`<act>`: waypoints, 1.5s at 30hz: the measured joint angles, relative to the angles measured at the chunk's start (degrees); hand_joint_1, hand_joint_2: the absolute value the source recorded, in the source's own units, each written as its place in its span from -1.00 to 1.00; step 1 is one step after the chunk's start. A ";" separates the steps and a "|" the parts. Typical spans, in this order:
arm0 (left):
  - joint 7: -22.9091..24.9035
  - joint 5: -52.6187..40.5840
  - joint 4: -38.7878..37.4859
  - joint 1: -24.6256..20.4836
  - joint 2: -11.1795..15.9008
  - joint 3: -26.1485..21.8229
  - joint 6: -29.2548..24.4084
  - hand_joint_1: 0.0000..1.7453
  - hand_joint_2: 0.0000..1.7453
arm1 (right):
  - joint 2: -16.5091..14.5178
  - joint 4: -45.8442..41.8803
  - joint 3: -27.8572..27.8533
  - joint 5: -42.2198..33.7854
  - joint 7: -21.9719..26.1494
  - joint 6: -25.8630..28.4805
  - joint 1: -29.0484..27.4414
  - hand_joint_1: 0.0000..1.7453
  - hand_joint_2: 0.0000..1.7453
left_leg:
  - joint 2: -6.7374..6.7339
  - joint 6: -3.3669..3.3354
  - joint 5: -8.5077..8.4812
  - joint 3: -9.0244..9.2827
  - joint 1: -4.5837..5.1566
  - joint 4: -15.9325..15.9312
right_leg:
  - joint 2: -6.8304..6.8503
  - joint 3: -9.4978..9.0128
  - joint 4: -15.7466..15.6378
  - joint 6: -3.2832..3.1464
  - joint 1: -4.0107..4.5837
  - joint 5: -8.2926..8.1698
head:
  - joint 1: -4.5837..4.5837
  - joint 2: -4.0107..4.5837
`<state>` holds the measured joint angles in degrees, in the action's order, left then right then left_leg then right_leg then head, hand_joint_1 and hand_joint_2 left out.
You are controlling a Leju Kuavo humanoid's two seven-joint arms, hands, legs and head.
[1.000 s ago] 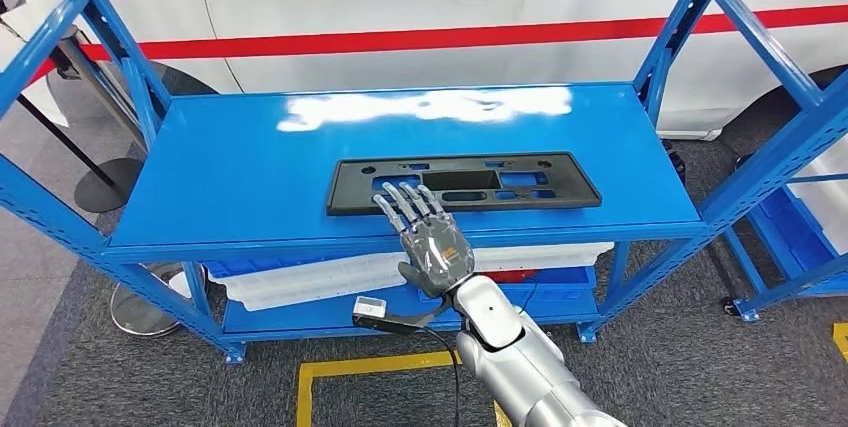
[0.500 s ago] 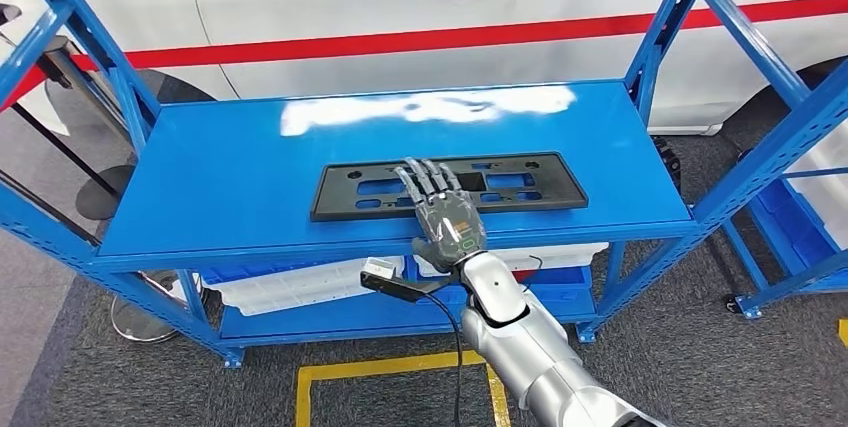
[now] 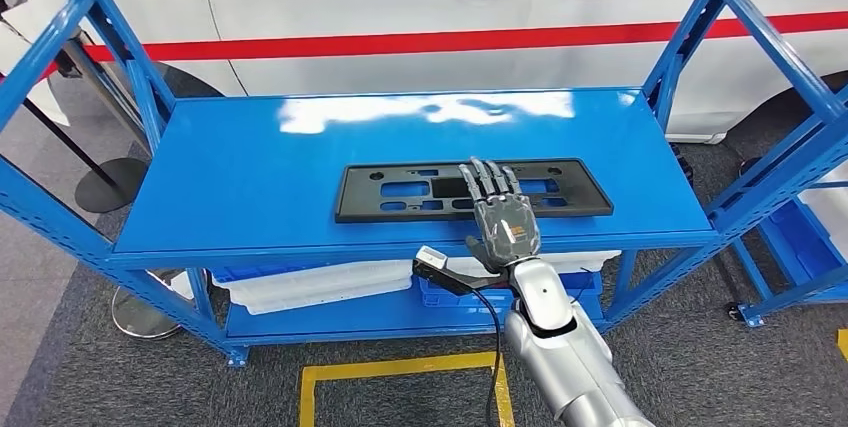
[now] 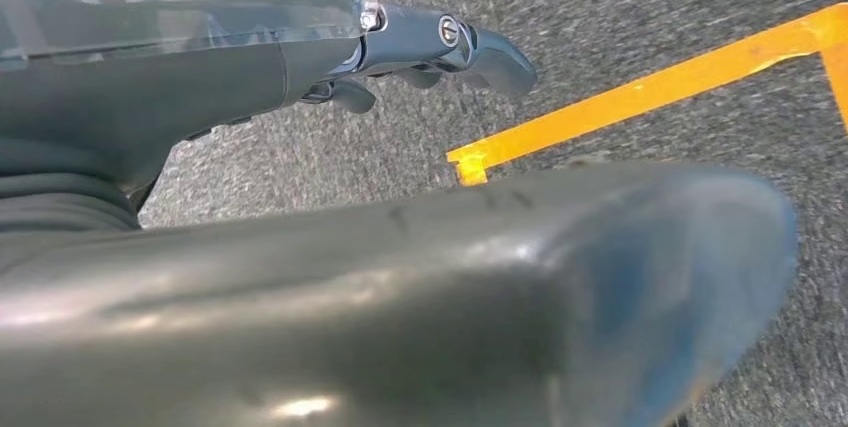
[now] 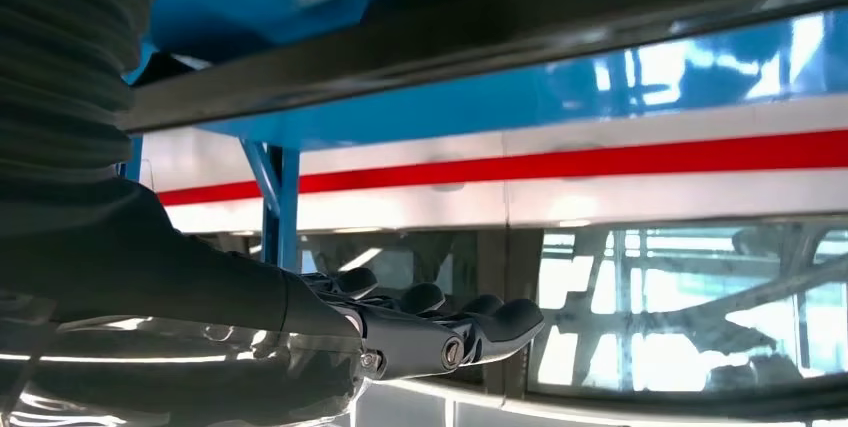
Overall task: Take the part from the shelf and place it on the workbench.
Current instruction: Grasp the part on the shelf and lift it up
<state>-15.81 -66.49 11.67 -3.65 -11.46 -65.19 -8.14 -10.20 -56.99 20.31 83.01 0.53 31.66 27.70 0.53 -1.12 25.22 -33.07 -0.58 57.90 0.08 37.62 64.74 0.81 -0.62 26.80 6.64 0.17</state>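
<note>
A: Where is the part [image 3: 474, 189] right now?

B: Flat on the top deck of the blue shelf [image 3: 240, 177], long side running left to right, a little right of centre and nearer the front edge than the back. It is a black, slotted frame, not yet lifted.

A: And the right hand [image 3: 503, 219]?

B: It lies palm-down over the part's near edge, fingers [image 3: 488, 180] stretched out and slightly spread across the middle slots. Nothing is clasped; whether the fingertips touch the plastic I cannot tell from above. The right wrist view looks past straight fingers toward the white car [image 3: 420, 7] with its red stripe.

A: The left hand [image 4: 440, 47]?

B: It hangs over the grey floor near a yellow line [image 4: 640, 97]. Its fingers look gently curled with nothing in them, but I cannot tell for sure how far they are closed.

A: So how should the grab go?

B: My judgement: the piece is thin and lies flush, so a pinch from above has little to bite on. Better to hook fingers through a slot or draw the frame toward the front lip, get the thumb under the near edge, then close. Grip near the middle so the long ends stay level, and lift clear of the right upright [image 3: 690, 37].
</note>
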 joint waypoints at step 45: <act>0.04 -1.80 0.00 -0.38 1.02 2.62 2.42 -1.00 -1.00 | -0.87 1.67 -3.50 2.45 -0.01 -2.38 -1.33 -1.00 1.00 | -0.22 2.28 3.22 -5.82 -0.03 11.26 | -0.09 -4.50 -6.65 -2.69 0.42 -0.81 | 0.02 0.00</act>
<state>-15.77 -68.29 11.67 -4.04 -10.45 -62.58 -5.72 -11.06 -55.31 16.81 85.46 0.52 29.28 26.36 0.31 1.15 28.44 -38.89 -0.61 69.16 -0.01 33.12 58.08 -1.88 -0.19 25.99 6.67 0.17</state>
